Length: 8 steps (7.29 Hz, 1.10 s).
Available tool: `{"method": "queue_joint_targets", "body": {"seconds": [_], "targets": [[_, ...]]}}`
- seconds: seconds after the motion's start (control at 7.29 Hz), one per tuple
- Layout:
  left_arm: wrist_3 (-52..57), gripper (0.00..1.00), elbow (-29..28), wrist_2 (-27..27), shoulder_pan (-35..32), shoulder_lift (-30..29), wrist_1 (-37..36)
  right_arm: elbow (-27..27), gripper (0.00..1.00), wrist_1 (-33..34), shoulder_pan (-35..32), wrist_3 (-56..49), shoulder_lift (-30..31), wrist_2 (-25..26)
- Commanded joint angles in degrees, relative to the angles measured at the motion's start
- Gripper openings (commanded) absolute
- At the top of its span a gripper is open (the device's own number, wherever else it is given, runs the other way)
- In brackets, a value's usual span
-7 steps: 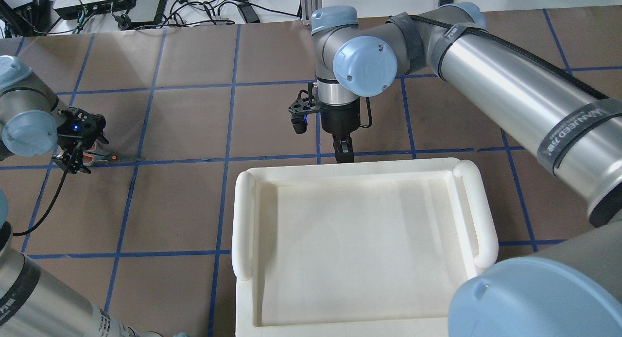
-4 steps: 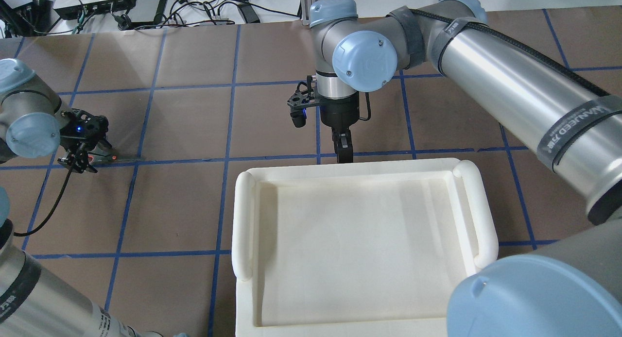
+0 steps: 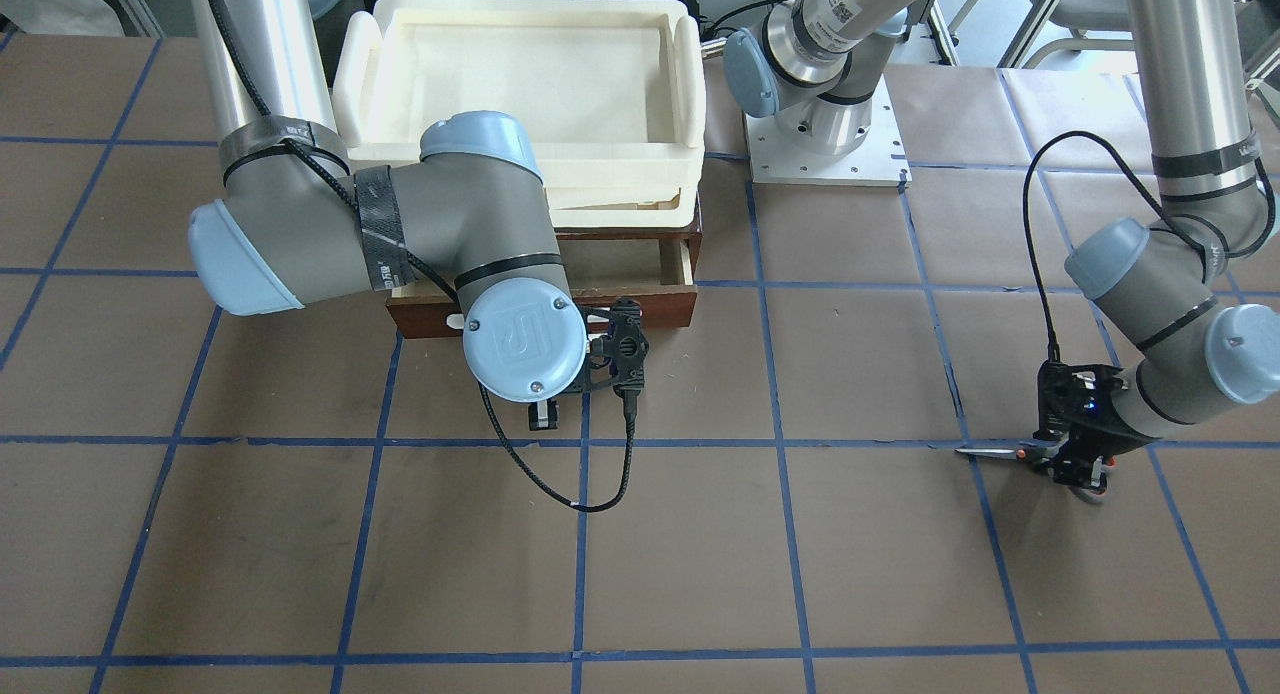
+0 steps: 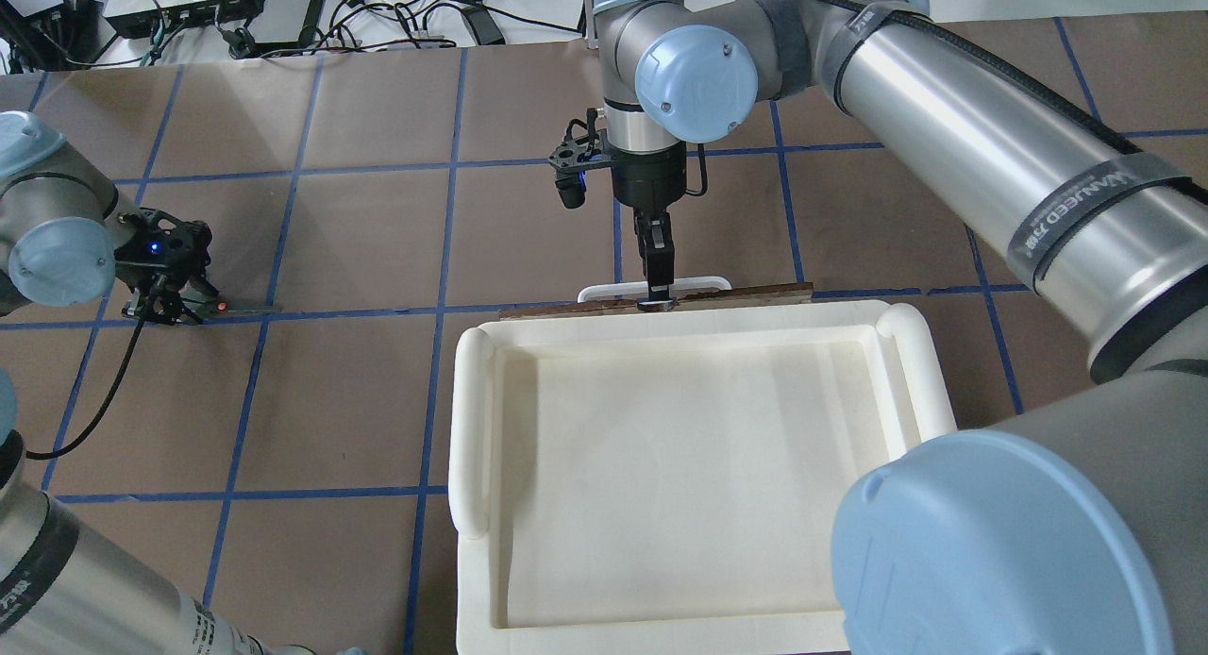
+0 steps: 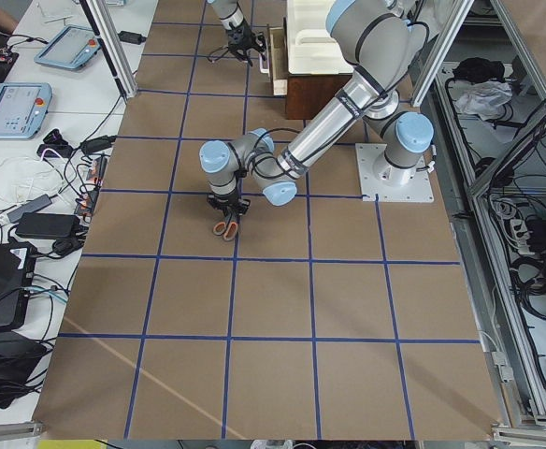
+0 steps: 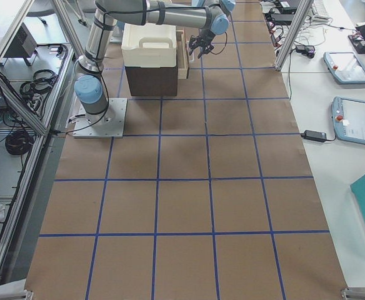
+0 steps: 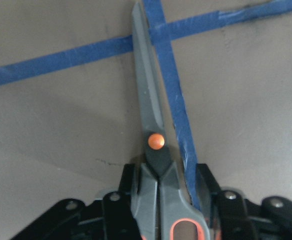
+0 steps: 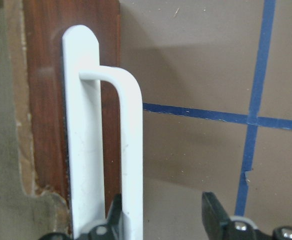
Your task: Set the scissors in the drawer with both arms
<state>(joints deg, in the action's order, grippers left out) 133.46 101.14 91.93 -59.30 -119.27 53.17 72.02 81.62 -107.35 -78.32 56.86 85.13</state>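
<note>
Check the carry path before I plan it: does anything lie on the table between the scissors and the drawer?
Nothing visible lies between the scissors and the drawer. But the right gripper sits at the handle, the right arm hanging over the drawer's front.

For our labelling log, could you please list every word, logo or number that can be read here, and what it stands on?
"WANJEED", followed by characters too blurred to read: on the black band around the right arm.
"UR" logo: on the blue joint cap of the right arm.
Label on the left arm: too small to read.
Strap on the left arm: print too blurred to read.
</note>
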Motion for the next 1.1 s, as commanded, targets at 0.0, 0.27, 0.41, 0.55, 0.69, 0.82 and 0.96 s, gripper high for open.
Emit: {"method": "queue_joint_targets", "body": {"seconds": [0.0, 0.27, 0.41, 0.55, 0.69, 0.82, 0.96], "targets": [[0.2, 0.51, 0.0, -0.1, 0.2, -0.4, 0.0, -2.4, 0.59, 2.3, 0.4, -0.5, -1.8, 0.5], [0.1, 0.34, 0.0, -0.1, 0.2, 0.0, 0.0, -3.8, 0.59, 5.3, 0.8, -0.6, -3.1, 0.6], [0.0, 0.3, 0.0, -0.1, 0.1, 0.1, 0.0, -4.8, 0.59, 5.6, 0.8, -0.6, -3.5, 0.7], [0.0, 0.27, 0.0, -0.1, 0.1, 0.3, 0.0, -5.7, 0.59, 5.7, 0.8, -0.9, -4.0, 1.2], [-0.1, 0.25, -0.1, 0.0, -0.3, 1.0, -0.1, -5.9, 0.59, 7.3, 0.8, -1.0, -4.4, 1.4], [0.1, 0.2, -0.3, 0.0, -0.5, 1.2, -0.1, -5.9, 0.59, 8.5, 0.8, -1.0, -4.5, 1.4], [0.1, 0.16, -0.8, 0.2, -0.8, 2.2, 0.3, -6.0, 0.6, 9.5, 0.9, -1.2, -4.7, 1.4]]}}
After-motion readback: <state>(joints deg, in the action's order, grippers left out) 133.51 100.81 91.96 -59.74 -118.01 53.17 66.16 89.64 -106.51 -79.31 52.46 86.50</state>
